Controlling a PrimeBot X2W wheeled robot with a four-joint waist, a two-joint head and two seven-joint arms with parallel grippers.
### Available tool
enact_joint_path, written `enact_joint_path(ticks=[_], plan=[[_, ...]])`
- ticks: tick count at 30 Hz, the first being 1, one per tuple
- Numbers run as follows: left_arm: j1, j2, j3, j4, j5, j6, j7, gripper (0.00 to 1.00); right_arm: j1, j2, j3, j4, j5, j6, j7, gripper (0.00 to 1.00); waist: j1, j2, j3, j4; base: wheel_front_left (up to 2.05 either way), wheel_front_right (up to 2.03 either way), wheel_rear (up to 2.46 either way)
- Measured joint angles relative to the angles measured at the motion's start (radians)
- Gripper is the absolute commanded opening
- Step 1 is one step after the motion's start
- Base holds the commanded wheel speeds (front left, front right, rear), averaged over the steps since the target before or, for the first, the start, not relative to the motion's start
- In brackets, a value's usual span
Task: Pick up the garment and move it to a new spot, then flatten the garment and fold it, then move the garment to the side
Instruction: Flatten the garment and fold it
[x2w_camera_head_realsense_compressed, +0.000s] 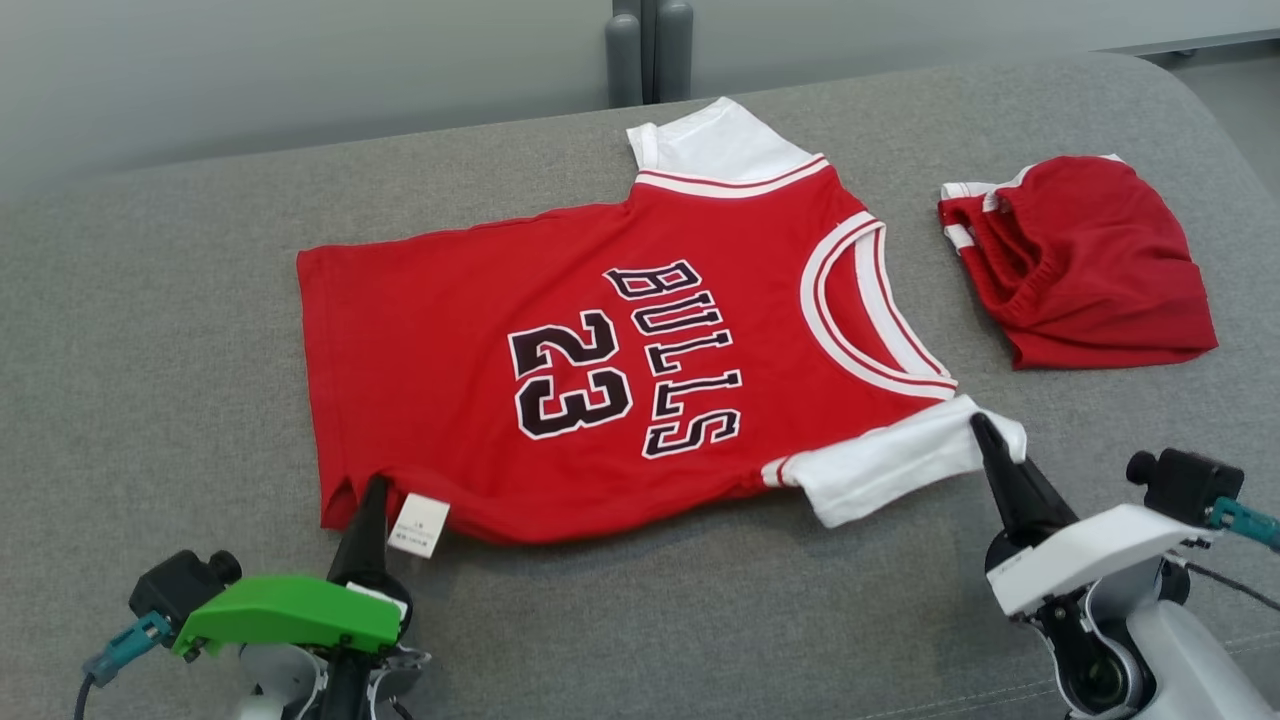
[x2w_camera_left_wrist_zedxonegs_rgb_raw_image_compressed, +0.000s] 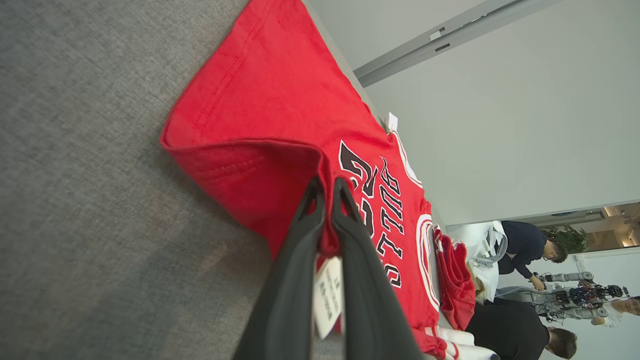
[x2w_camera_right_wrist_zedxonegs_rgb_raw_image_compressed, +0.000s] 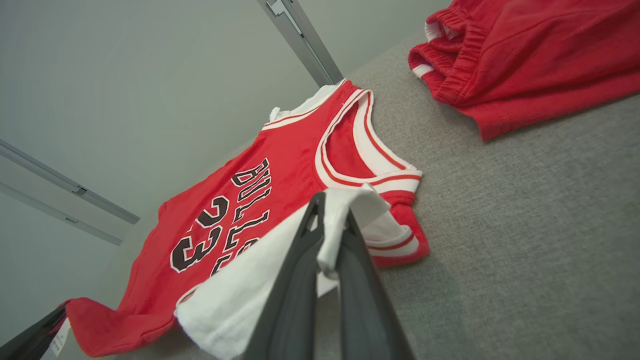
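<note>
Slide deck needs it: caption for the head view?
Left gripper pinches the hem, right gripper the white sleeve of a red Bulls jersey on grey upholstery.

The right gripper (x2w_camera_right_wrist_zedxonegs_rgb_raw_image_compressed: 332, 212) has its two dark fingers (x2w_camera_right_wrist_zedxonegs_rgb_raw_image_compressed: 295, 295) pinched together on the white sleeve (x2w_camera_right_wrist_zedxonegs_rgb_raw_image_compressed: 240, 295) of a red "BULLS 23" jersey (x2w_camera_right_wrist_zedxonegs_rgb_raw_image_compressed: 285, 185), a fold of the white cloth caught between their tips. The jersey lies face up on the grey fabric-covered counter (x2w_camera_right_wrist_zedxonegs_rgb_raw_image_compressed: 525, 225), spreading left of the fingers and beyond them, its white-trimmed neckline just past the tips. Well beyond the fingers and to their right sits a bunched pair of red shorts (x2w_camera_right_wrist_zedxonegs_rgb_raw_image_compressed: 530, 60), apart from the jersey.
</note>
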Motion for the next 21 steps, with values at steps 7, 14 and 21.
enact_joint_path(ticks=[7,14,21], plan=[[-0.11,-0.002,0.026,0.093,0.01,0.005,-0.005,0.0,-0.163,0.0,-0.014,0.081,0.019,-0.012,0.096,0.0,0.0,0.0,0.034,0.007,0.0,0.0,0.0],[-0.217,-0.003,0.018,0.211,0.06,0.005,-0.007,0.0,-0.306,0.002,0.011,0.19,0.006,-0.045,0.182,0.0,0.0,0.0,0.071,0.023,0.0,0.0,0.0],[-0.305,-0.007,0.029,0.328,0.101,0.005,-0.009,0.0,-0.419,0.007,0.028,0.277,-0.011,-0.055,0.224,0.0,0.0,0.0,0.104,0.033,0.0,0.0,0.0]])
